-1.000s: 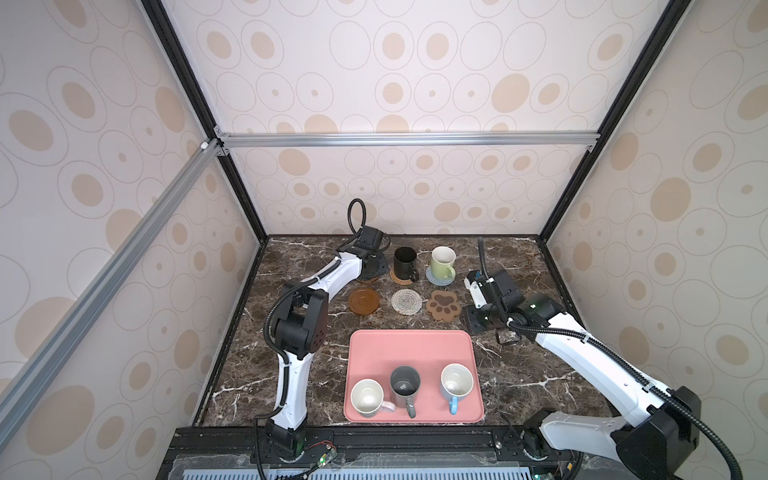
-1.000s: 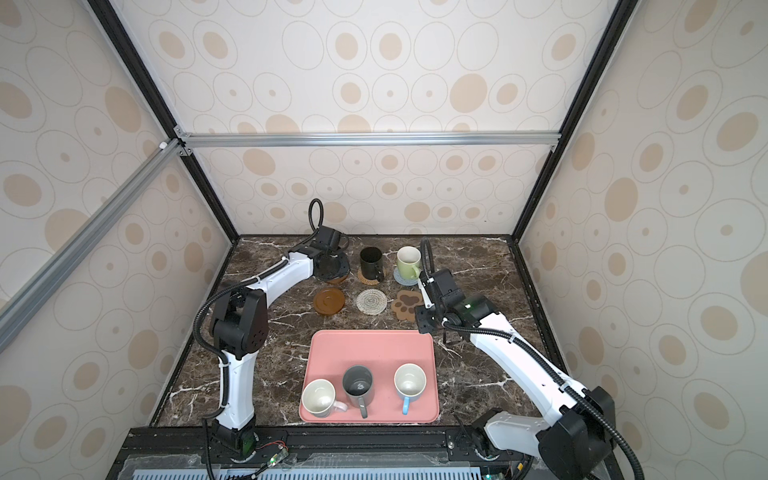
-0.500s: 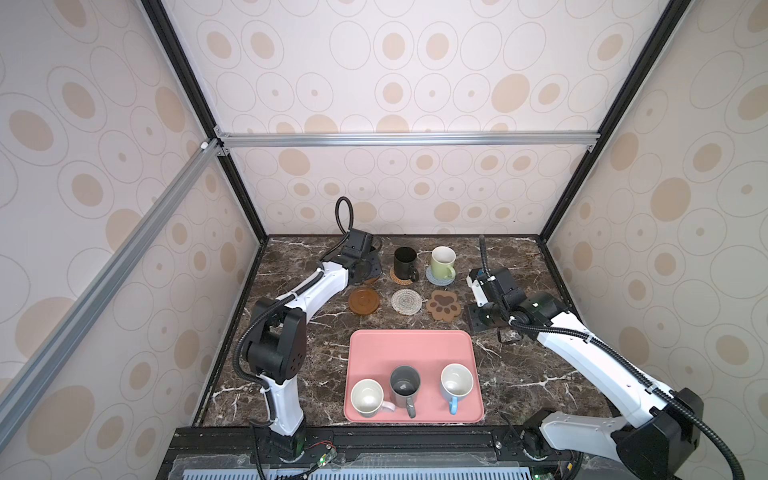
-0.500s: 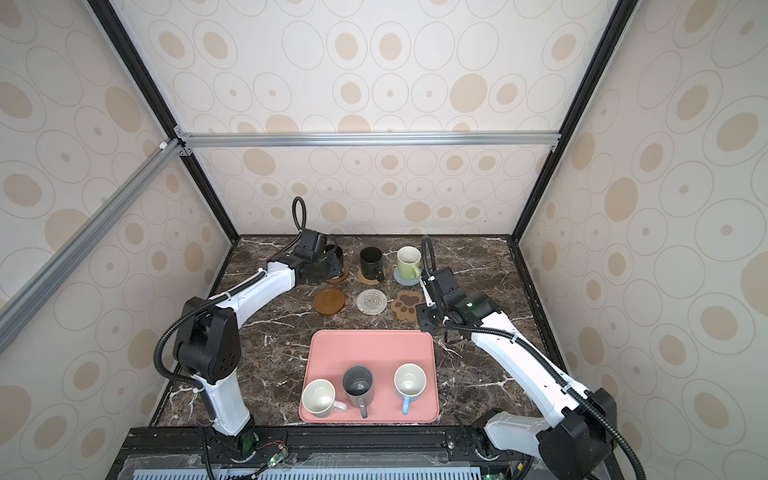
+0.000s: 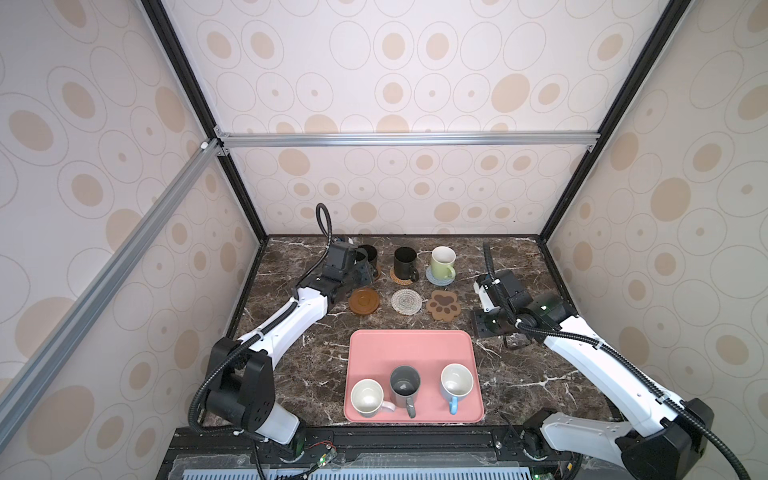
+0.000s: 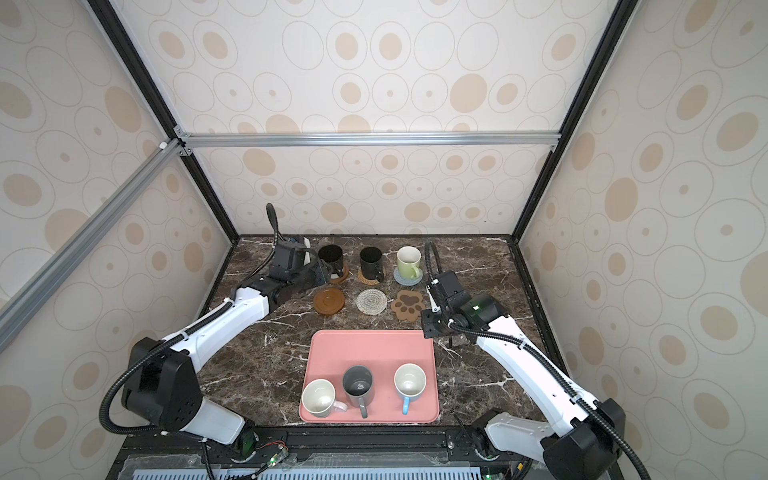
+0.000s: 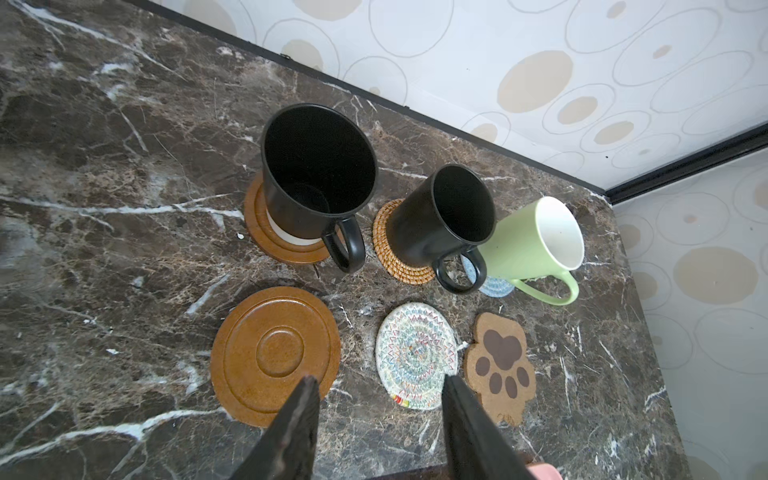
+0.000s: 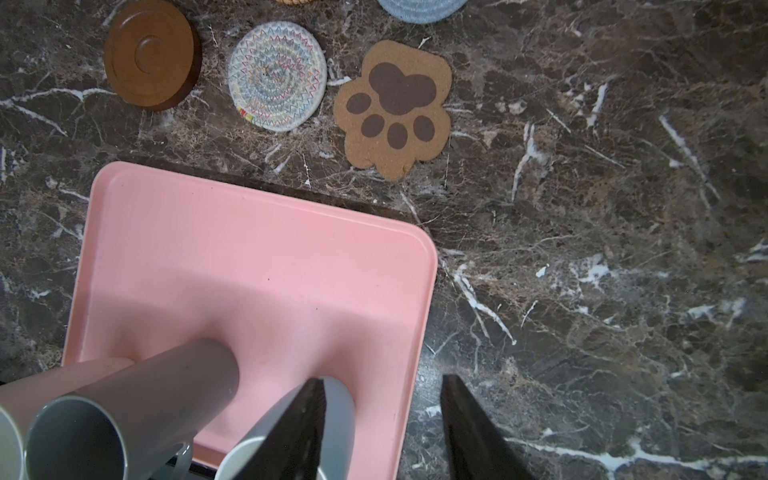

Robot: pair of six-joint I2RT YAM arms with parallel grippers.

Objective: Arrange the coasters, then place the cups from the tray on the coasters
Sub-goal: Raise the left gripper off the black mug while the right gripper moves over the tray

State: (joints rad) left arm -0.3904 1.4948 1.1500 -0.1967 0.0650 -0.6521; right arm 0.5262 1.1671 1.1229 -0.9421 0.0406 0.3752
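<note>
The left claw (image 7: 380, 380) hangs open and empty over the near row of coasters, its jaws parted above the gap between a bare wooden disc (image 7: 274, 349) and a whitish mat (image 7: 415, 353). The right claw (image 8: 382, 378), likewise open and holding nothing, hovers beside the far right corner of the tray (image 8: 249, 249), near the paw mat (image 8: 395, 108). All six coasters lie in two rows of three on the tabletop (image 5: 291, 374). The far row is filled. A black cup (image 7: 320, 166) stands on a second wooden disc (image 7: 266, 237), a second black cup (image 7: 449, 212) on the rattan mat (image 7: 386, 249), and the green cup (image 7: 536, 241) on the blue-grey mat (image 7: 494, 286). The near row is bare. By that count the arranging looks half done and half the cups are placed. The tray, just in front of the near row, holds the other three upright along its near edge: a white cup (image 5: 368, 397), a grey cup (image 5: 404, 384) and a light blue cup (image 5: 456, 380).
</note>
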